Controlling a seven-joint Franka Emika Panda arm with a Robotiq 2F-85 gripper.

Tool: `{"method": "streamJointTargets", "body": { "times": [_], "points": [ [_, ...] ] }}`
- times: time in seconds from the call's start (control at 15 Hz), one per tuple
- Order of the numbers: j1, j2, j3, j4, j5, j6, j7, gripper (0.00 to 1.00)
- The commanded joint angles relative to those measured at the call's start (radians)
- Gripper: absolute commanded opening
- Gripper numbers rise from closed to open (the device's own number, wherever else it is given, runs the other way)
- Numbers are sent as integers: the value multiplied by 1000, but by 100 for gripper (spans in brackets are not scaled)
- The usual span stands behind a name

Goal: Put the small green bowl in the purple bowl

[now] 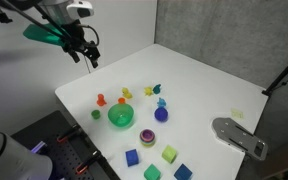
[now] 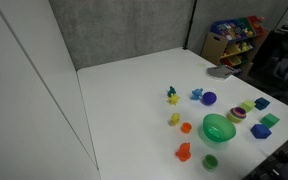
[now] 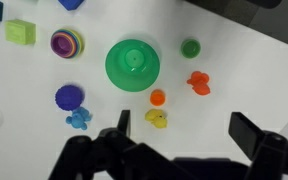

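Wrist view: the gripper (image 3: 184, 140) hangs empty, jaws apart. The purple bowl (image 3: 67, 43) lies far to the left of the small green bowl (image 3: 132, 64).

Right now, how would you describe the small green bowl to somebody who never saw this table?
On the white table, look at the group of little toys. The small green bowl sits among them. It is round, plain bright green, and clearly narrower than the big green bowl beside it.
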Motion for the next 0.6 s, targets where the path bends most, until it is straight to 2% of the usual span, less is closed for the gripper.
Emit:
{"method": "streamJointTargets", "body": {
  "times": [0.0,0.07,0.13,0.53],
  "points": [
    [28,49,13,-82,19,124,-14,100],
    [34,67,22,-109,17,162,-7,100],
    [40,142,33,-67,13,178,1,100],
    [37,384,87,-93,7,364,61,100]
  ]
}}
